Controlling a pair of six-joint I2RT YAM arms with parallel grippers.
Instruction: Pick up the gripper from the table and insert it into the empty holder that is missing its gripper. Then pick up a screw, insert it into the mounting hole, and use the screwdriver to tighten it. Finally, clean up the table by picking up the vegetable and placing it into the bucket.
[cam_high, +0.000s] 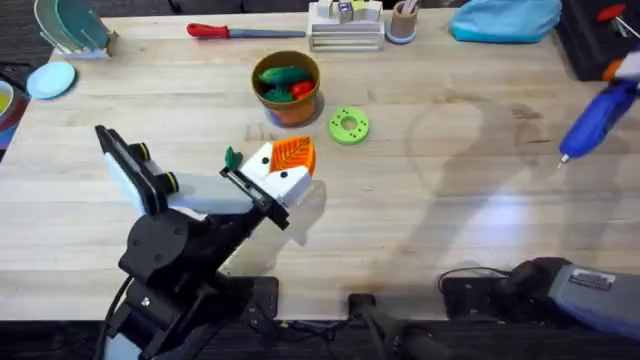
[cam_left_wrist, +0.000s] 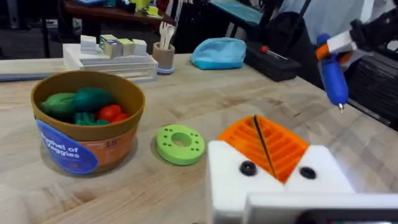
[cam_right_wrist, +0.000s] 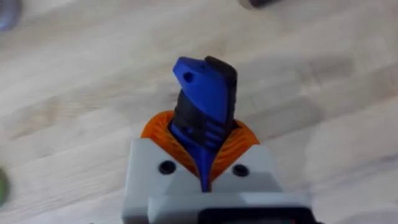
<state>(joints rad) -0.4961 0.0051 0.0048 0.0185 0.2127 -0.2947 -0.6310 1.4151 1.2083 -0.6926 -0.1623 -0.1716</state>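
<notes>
The bucket (cam_high: 288, 88) near the table's (cam_high: 420, 210) far edge held green and red toy vegetables. The right gripper (cam_right_wrist: 205, 155) pinched the screwdriver (cam_high: 597, 118) over the right edge; the left gripper's (cam_high: 290, 165) pads pressed together mid-table.

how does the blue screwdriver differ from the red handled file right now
The blue screwdriver is chunky and pen-shaped; the red-handled file is slim. The blue one is clamped in the right gripper and held above the table at its right edge, tip pointing down; the red-handled one lies flat on the table at the far edge, ungripped. Only the blue one ends in a thin metal tip.
</notes>
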